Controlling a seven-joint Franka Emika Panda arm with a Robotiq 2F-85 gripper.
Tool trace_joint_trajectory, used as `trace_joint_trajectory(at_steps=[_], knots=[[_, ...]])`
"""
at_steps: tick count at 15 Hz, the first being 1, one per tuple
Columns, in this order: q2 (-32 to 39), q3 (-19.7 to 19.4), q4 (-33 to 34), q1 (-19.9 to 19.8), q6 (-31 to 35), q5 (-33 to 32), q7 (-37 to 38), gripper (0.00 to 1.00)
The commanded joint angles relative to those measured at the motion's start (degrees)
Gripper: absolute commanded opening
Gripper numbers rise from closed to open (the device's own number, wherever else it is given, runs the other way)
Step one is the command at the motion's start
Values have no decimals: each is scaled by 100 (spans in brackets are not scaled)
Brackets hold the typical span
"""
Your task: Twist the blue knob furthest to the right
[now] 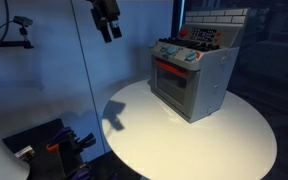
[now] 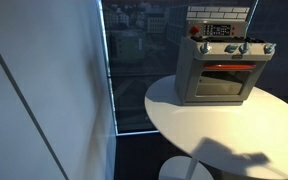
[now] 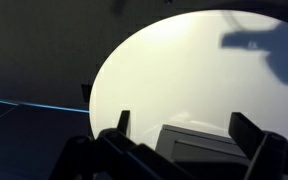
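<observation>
fingers (image 3: 248, 130) spread wide and gripping nothing, i hang high over the bench (image 1: 234, 140), the rightmost blue knob (image 1: 192, 57) sitting well below and sideways on the toy oven (image 1: 209, 85).

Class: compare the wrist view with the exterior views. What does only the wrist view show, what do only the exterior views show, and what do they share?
Wrist view only: the claw close up, fingers spread apart, and dark floor past the table edge. Exterior views only: the oven front with its blue knobs, and the claw hanging high, apart from the oven. Shared: the round white table and the claw's shadow on it.
</observation>
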Motion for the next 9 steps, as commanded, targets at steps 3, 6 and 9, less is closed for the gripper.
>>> trace_joint_trajectory(at_steps=[3,6,9], knots=[[429,-73,613,54,89,94,259,100],[677,-76,915,45,137,134,418,100],[954,-116,1220,48,161,259,570,100]])
